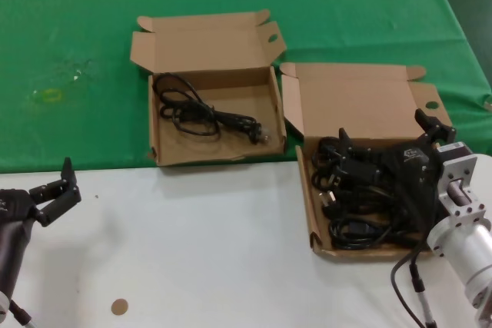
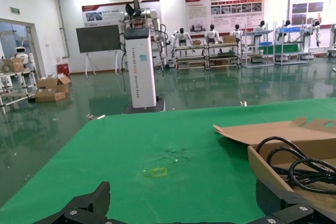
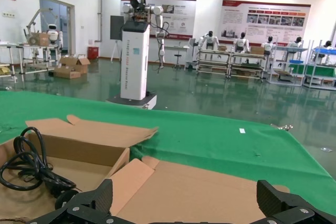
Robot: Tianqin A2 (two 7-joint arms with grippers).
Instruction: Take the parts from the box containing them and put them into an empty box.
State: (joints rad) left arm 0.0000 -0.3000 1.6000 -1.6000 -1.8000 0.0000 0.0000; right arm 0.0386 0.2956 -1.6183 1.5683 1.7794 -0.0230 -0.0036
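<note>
Fingers spread wide and holding nothing, the right gripper hangs low over the tangle of black power cables piled in the box containing them, the right-hand of two open cardboard mailers; whether a fingertip touches the pile cannot be told. Both fingers point forward toward the raised lid. From the right wrist view the open fingertips frame that lid's inner face, with the neighbouring carton beyond. That carton, the empty box, sits just beside on the green cloth and in fact has one coiled black cable lying in it. The left gripper waits well apart over the white table at the robot's left, its fingers parted and bare. The likely trouble from here lies in the knot itself: the cords look interlaced, so closing on one loop could drag several out together, or tug the light carton across the table edge. A plug snagging on the low wall, or a slack loop slipping from the pads, could drop a cable between the two boxes.
</note>
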